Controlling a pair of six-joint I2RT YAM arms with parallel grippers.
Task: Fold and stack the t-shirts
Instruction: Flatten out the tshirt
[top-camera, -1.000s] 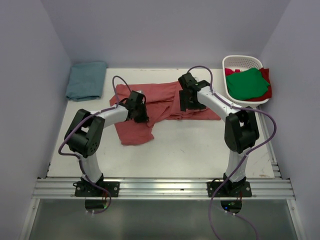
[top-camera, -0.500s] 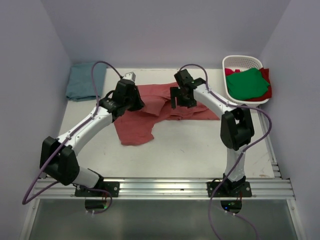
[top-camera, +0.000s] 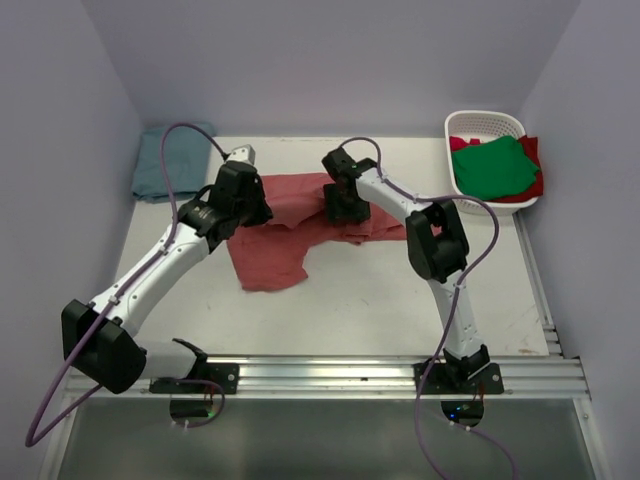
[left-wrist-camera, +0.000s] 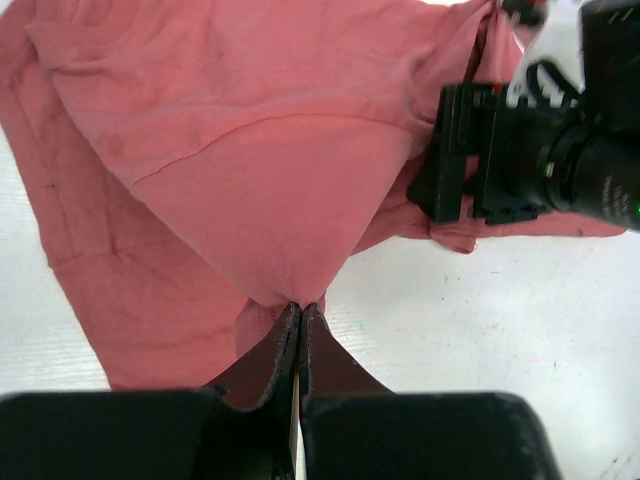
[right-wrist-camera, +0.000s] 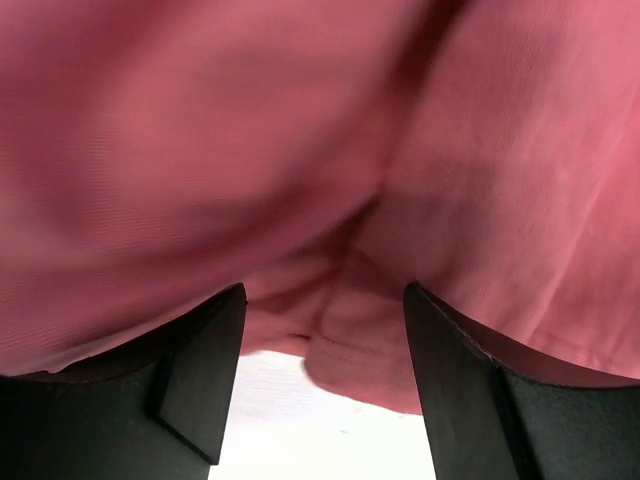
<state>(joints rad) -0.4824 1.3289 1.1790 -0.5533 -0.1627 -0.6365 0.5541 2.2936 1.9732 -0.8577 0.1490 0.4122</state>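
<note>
The faded brick-red t-shirt (top-camera: 290, 215) lies crumpled across the middle of the table, partly folded. My left gripper (top-camera: 252, 205) is shut on a pinch of its cloth (left-wrist-camera: 285, 270) at the shirt's left side and holds it lifted. My right gripper (top-camera: 342, 205) is open, its fingers (right-wrist-camera: 200, 370) standing either side of a fold of the same shirt (right-wrist-camera: 400, 260) near the middle; the right gripper's body shows in the left wrist view (left-wrist-camera: 530, 150). A folded teal-blue t-shirt (top-camera: 165, 160) lies at the back left. A green t-shirt (top-camera: 495, 168) and a brighter red one (top-camera: 530, 185) are in the basket.
The white slotted basket (top-camera: 485, 123) stands at the back right corner. Purple walls close in the left, back and right. Bare white table (top-camera: 380, 290) lies in front of the shirt, with the metal rail at the near edge.
My left arm has stretched out and carried its pinch of red cloth up and to the left. My right gripper has slid left along the shirt.
</note>
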